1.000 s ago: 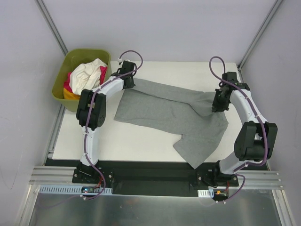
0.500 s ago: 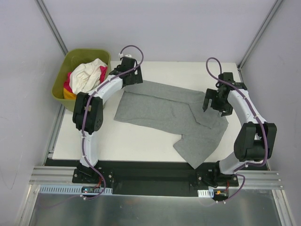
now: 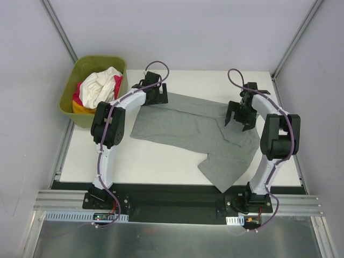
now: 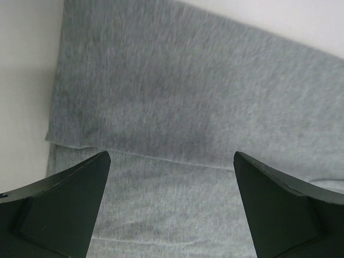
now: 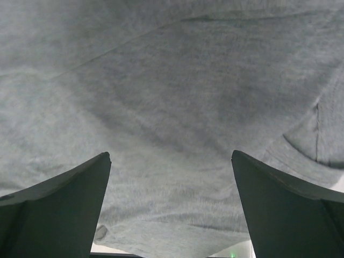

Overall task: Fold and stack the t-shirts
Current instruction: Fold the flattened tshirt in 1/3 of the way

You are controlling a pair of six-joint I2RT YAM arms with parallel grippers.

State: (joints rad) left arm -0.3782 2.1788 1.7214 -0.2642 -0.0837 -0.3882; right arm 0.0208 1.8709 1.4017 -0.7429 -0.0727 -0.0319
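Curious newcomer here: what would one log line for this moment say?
left gripper: open | right gripper: open | grey t-shirt: lying unheld on table

left hand (image 3: 156, 97), right hand (image 3: 237, 122) both spread wide, nothing held

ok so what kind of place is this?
Probably a lab data-collection cell, not a home: bare walls framed in aluminium profile, a white table holding one grey t-shirt, and an olive tub of crumpled clothes.

In the tub (image 3: 94, 65), the white shirt (image 3: 102, 85) hides most of the pink shirt (image 3: 80, 94) — and the orange shirt (image 3: 79, 109).
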